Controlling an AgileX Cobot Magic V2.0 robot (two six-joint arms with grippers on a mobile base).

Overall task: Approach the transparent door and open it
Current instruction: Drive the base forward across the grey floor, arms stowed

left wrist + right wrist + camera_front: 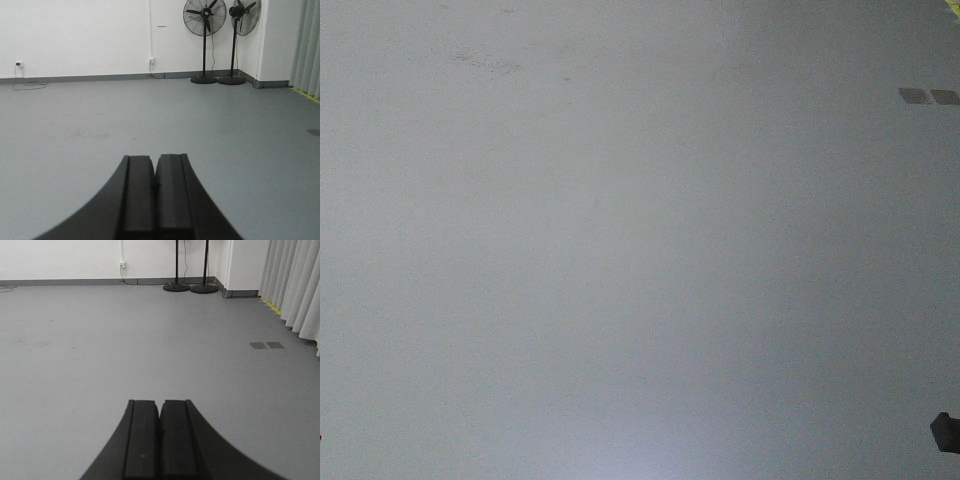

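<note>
The transparent door is out of view in every frame. My left gripper (155, 157) is shut, its two black pads pressed together with nothing between them, pointing across bare grey floor toward a white wall. My right gripper (160, 402) is shut the same way and holds nothing, aimed over the same floor. In the front view only grey floor shows, with a small dark part (946, 432) of the robot at the lower right edge.
Two black pedestal fans (204, 40) (235, 40) stand in the far right corner, their bases (176, 287) by the wall. Grey curtains (295, 285) hang along the right side. Two floor plates (267, 345) (928, 96) lie near them. Wall sockets (19, 64) with cables sit at left.
</note>
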